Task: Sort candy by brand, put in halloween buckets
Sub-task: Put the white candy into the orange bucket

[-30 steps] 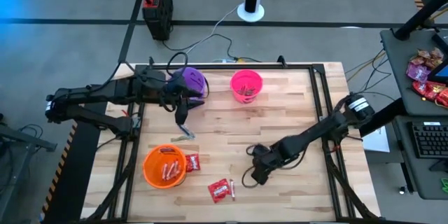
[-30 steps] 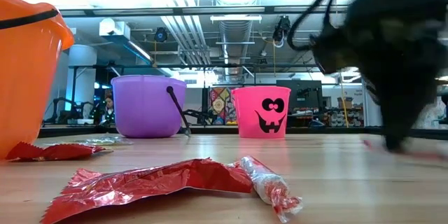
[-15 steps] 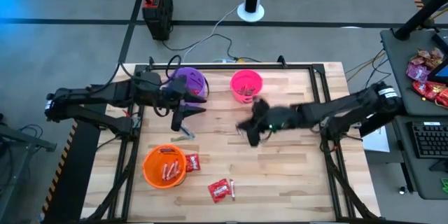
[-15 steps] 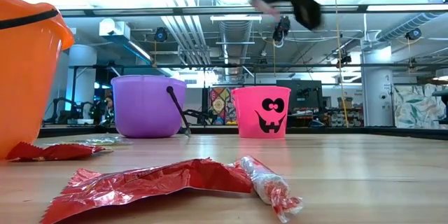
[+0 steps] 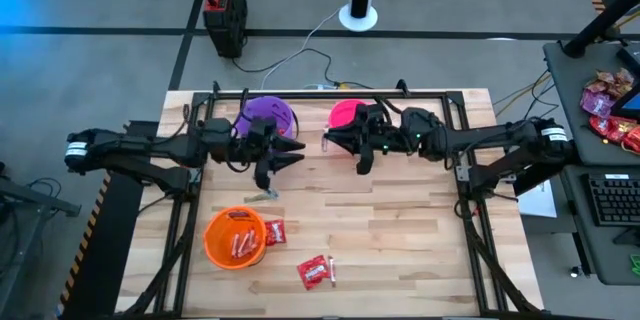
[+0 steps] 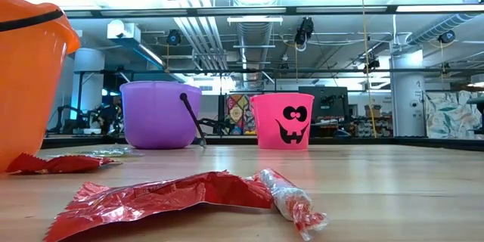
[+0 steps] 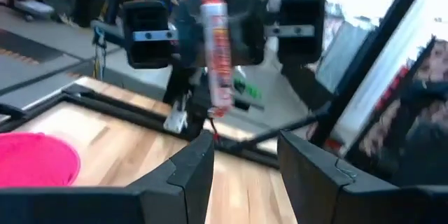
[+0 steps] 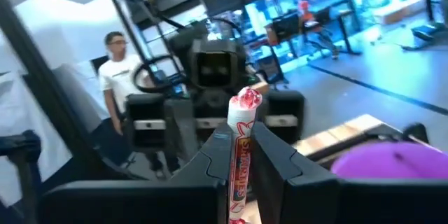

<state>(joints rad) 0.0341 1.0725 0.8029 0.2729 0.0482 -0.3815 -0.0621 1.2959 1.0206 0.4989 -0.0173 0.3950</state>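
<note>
Nearest the low camera you've got a crumpled red wrapper (image 6: pixel 170 197) flat on the table (image 6: pixel 393 189); no print on it reads from here. Behind it lies another red packet (image 6: pixel 53 163), beside the orange bucket (image 6: pixel 30 76).

Up at your right gripper (image 8: pixel 241 155), the fingers are clenched on a thin candy stick (image 8: pixel 241 150), red lettering on pale wrap, reading "Smarties", its twisted red end poking up past the fingertips. From above, that right gripper (image 5: pixel 362 148) hangs over the near rim of the pink bucket (image 5: pixel 347 113). The low view shows what the overhead cannot: a black jack-o'-lantern face printed on that pink bucket (image 6: pixel 284 121).

Your left gripper (image 5: pixel 283 152) sits facing it, jaws apart and empty, the purple bucket (image 5: pixel 266 113) just behind it. The left wrist view looks between its own fingers (image 7: pixel 189 175) straight at the stick in the other gripper.

Only overhead do you see the orange bucket's (image 5: pixel 236 237) contents: thin candy rolls in pale and red wraps, and a dark red-brown piece. Two red packets (image 5: pixel 274 231) (image 5: pixel 315 271) lie on the boards outside it, and a clear wrapper (image 5: pixel 266 193) lies below the left gripper.

Farthest off, in the right wrist view, a person in a white shirt (image 8: pixel 115 70) stands in the room.
</note>
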